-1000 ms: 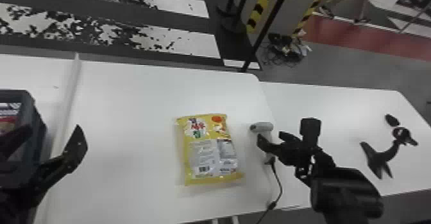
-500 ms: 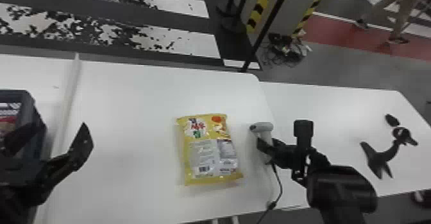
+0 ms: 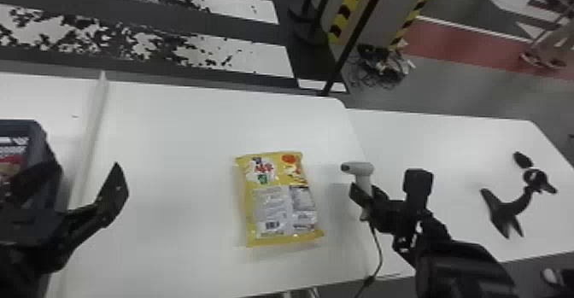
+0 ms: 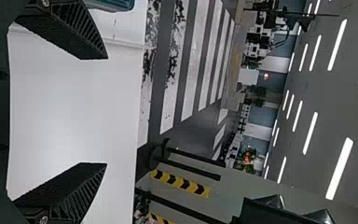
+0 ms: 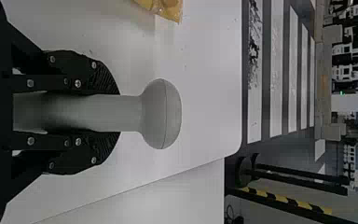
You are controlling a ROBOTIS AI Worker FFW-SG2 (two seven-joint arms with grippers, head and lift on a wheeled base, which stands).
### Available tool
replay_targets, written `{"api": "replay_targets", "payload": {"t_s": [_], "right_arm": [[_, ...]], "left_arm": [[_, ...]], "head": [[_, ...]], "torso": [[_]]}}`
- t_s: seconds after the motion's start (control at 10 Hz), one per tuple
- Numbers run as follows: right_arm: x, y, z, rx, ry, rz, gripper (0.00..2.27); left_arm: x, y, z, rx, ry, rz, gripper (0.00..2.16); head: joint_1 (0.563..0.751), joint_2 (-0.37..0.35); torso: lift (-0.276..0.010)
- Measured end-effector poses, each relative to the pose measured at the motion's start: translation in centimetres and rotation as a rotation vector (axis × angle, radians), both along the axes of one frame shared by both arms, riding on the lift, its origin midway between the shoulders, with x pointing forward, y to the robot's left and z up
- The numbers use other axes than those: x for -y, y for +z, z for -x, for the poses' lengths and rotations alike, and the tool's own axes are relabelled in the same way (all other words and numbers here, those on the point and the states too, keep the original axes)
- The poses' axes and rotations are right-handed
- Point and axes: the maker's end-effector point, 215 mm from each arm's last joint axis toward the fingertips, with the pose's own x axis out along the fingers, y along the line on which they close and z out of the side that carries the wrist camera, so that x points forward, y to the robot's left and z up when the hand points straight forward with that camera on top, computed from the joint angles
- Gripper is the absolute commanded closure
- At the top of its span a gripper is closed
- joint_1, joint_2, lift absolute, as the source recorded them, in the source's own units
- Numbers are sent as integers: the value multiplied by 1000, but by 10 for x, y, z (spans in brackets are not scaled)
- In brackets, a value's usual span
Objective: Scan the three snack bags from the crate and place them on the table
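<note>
And the right pincer (image 3: 364, 195) clamps the scanner (image 3: 359, 168), handle part-hidden! Left pincer (image 3: 77, 184) gapes wide; the crate (image 3: 42, 145) is cut off, contents murky. Yellow bag (image 3: 279, 203) lies on the surface (image 3: 183, 147), between both.

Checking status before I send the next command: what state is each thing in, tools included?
Snack bag: lying flat on the table, barcode side up.
Scanner: upright, gripped by its handle, head facing the bag's side.
Cord: attached to the scanner, slack and curved.
Crate: open-topped, with a printed packet inside.
Left tool: open, empty.
Right tool: closed on the scanner handle.
</note>
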Motion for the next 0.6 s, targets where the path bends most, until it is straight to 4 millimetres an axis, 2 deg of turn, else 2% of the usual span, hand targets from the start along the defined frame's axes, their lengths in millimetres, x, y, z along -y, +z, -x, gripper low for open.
{"api": "replay_targets", "payload": {"t_s": [0.1,0.3,0.4,0.6], "right_arm": [[-3,19,8,30,-19,3,2219],[-25,49,24,66,-22,-45,2219],[-40,58,33,64,-17,-74,2223],[-67,60,52,36,-4,-116,2223]], "left_arm": [[0,3,0,5,-4,-3,53],[2,6,1,8,-13,-8,53],[4,6,2,8,-18,-6,53],[6,6,3,7,-23,-5,53]], "head": [[695,-350],[695,-350],[695,-350],[695,-350]], "torso": [[-62],[-62],[-62],[-62]]}}
